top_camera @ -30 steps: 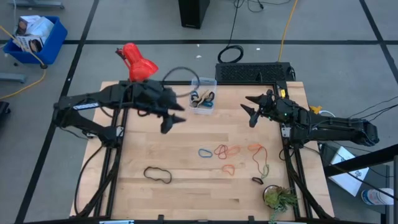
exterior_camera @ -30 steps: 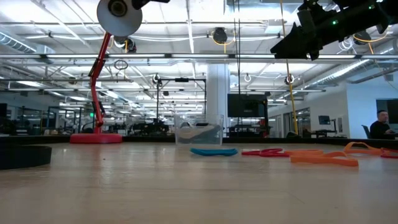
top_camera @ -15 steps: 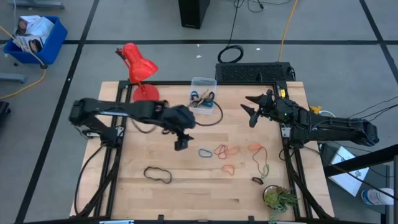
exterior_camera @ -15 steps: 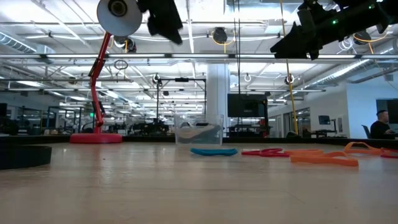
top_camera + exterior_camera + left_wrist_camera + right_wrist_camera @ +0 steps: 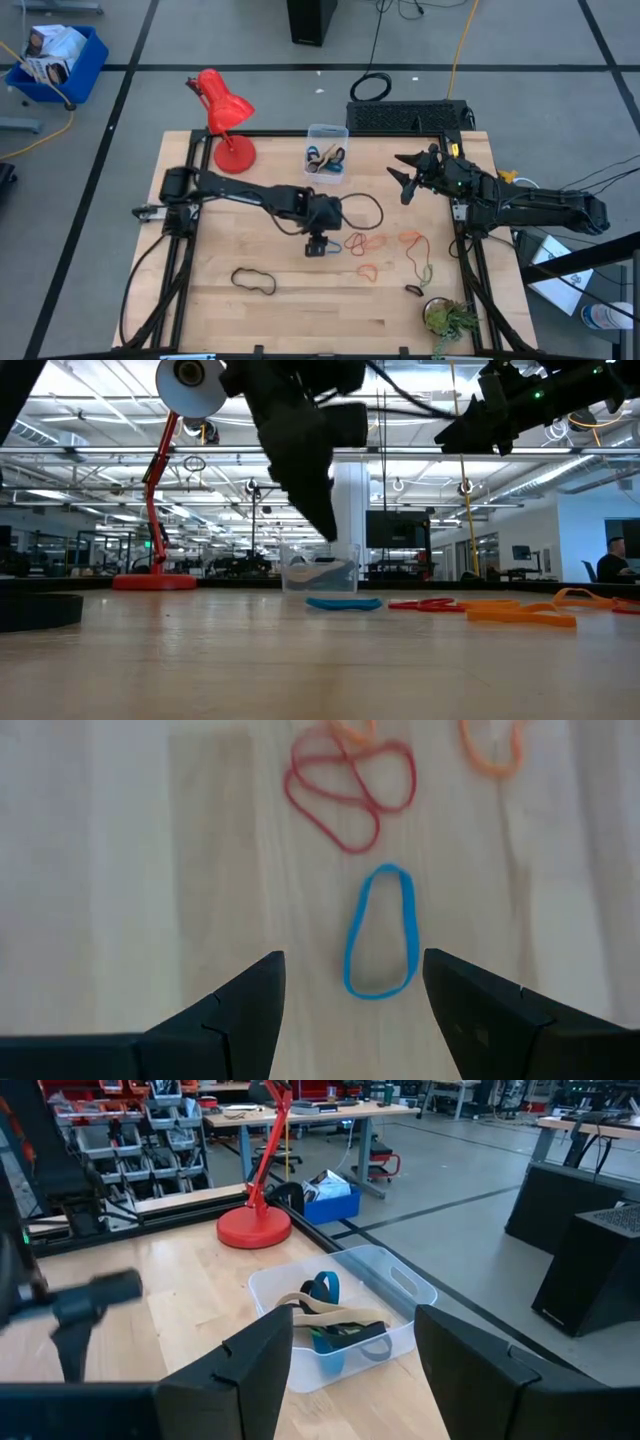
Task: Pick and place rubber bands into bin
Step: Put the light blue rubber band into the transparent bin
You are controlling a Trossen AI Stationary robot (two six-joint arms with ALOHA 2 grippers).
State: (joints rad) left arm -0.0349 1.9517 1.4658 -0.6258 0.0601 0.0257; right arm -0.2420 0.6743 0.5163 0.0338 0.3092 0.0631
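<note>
From overhead I've got the left gripper [image 5: 317, 247] stretched out to the middle of the frame, just left of the loose rubber bands [image 5: 372, 250], but only my left wrist cam shows what it's really over: fingers spread apart with nothing between them, and a blue band [image 5: 381, 931] lying flat on the wood right in the gap, a red band [image 5: 348, 782] beyond it. The right gripper [image 5: 404, 173] hangs at center-right, fingers apart too and empty. Its wrist cam gives me the inside of the bin [image 5: 400, 1290], a few bands already in there, which the overhead only hints at near top center. The table-level cam shows the gripper sits above the table [image 5: 300, 660], not on it. Surface is pale butcher-block wood, red desk lamp [image 5: 222, 112] upper left, a black band [image 5: 253, 281] lower left. Beyond it is a big open workshop with ceiling lights.
</note>
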